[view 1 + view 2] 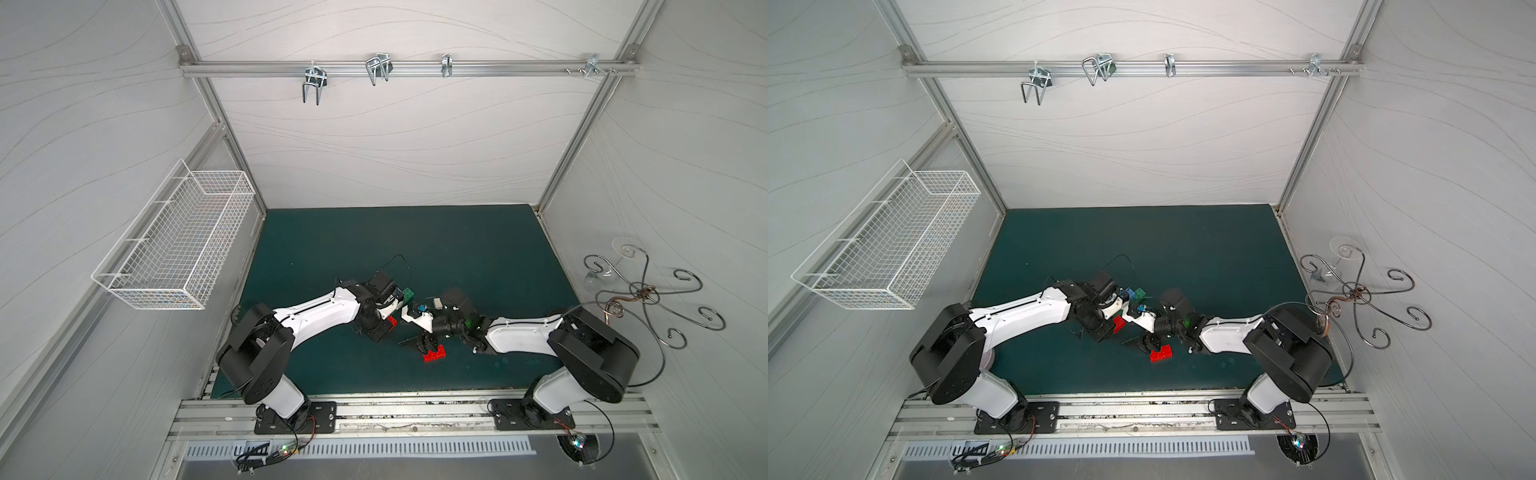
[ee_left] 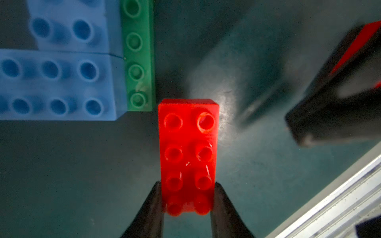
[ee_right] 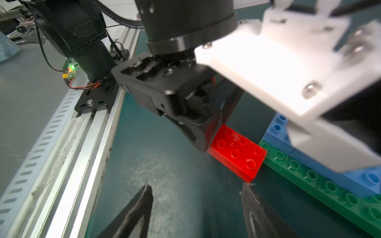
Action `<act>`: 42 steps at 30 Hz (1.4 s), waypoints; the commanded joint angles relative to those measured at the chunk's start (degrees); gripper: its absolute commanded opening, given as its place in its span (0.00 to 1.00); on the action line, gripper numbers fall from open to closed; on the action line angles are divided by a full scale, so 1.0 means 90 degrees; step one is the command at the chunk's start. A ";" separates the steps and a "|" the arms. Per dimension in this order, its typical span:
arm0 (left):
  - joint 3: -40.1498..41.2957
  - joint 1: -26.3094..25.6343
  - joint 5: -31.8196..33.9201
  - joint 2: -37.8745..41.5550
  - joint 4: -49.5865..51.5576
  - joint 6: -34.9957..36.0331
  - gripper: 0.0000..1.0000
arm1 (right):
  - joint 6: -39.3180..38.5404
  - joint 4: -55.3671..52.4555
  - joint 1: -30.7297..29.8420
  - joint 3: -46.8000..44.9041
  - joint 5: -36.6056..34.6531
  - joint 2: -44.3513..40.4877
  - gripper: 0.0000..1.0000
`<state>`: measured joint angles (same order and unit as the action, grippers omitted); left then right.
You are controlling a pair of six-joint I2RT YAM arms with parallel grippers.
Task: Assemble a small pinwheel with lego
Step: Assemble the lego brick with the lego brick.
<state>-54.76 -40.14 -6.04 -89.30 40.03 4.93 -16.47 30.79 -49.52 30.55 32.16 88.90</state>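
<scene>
Basket (image 1: 174,245): white wire mesh, rectangular, mounted on the left wall.
Left pincer (image 2: 188,195): clamped on a glossy red studded brick (image 2: 187,144), studs up.
Pinwheel (image 3: 309,175): part-built at mid-bench (image 2: 82,175), blue bricks atop green. The held brick's corner was just beside a green end.
Right pincer (image 3: 196,187): jaws apart, gripping nothing.
Loose red brick (image 1: 435,354): lay on the bench near the right pincer.

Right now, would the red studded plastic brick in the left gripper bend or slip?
Probably stiff: squeezed by the left gripper, the red studded plastic brick shows straight edges. Its glossy sides look slippery; pinched at one end only, it might pivot.
</scene>
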 commanded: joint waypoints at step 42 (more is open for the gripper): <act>-0.0445 0.0138 0.0156 -0.0307 -0.0203 0.0112 0.00 | 0.0258 0.1933 0.0171 0.0338 0.0003 0.1467 0.72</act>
<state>-55.68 -39.38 -5.52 -91.83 37.69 5.96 -15.66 46.74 -48.23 32.32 30.33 101.12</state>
